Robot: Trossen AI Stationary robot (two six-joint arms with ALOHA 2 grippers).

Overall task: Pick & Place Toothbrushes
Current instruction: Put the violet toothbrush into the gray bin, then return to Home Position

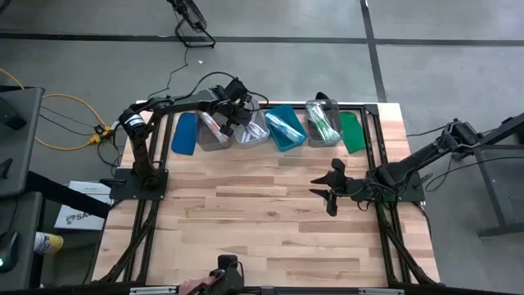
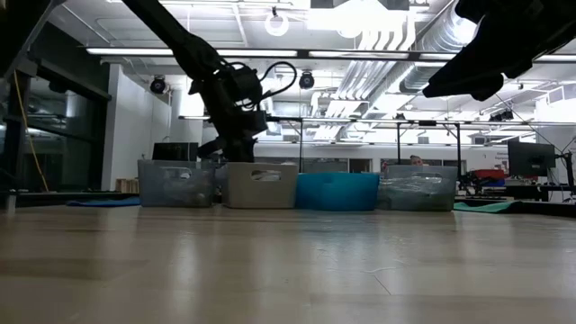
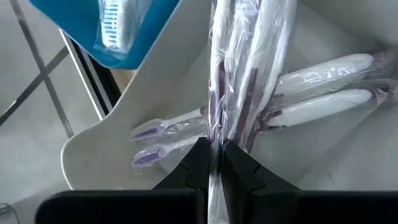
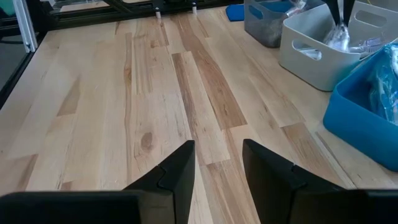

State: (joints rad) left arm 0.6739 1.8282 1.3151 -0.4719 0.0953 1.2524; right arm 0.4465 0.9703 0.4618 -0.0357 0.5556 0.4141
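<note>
My left gripper (image 3: 211, 165) is over the light grey bin (image 1: 250, 133) in the row at the table's far edge, shut on a clear-wrapped pack of purple toothbrushes (image 3: 239, 62). The right wrist view shows that pack (image 4: 341, 36) hanging into the bin. Two more wrapped purple toothbrushes (image 3: 311, 87) lie on the bin's floor. Other toothbrushes lie in the teal bin (image 1: 284, 128) and in the clear bin (image 1: 323, 123). My right gripper (image 1: 331, 189) waits open above the table's right middle, with nothing between its fingers. My left gripper pinches the pack's clear wrapper (image 3: 215, 134) at one end between its two fingertips (image 3: 200, 158). The fingers slant down from above and lie in line with the pack. The pack hangs below them inside the light grey bin; whether its lower end touches the floor, I cannot tell.
A clear grey bin (image 1: 213, 131) and a blue lid (image 1: 184, 133) lie left of the light grey bin. A green lid (image 1: 352, 131) lies at the row's right end. Bare wooden table (image 1: 262, 229) fills the near half.
</note>
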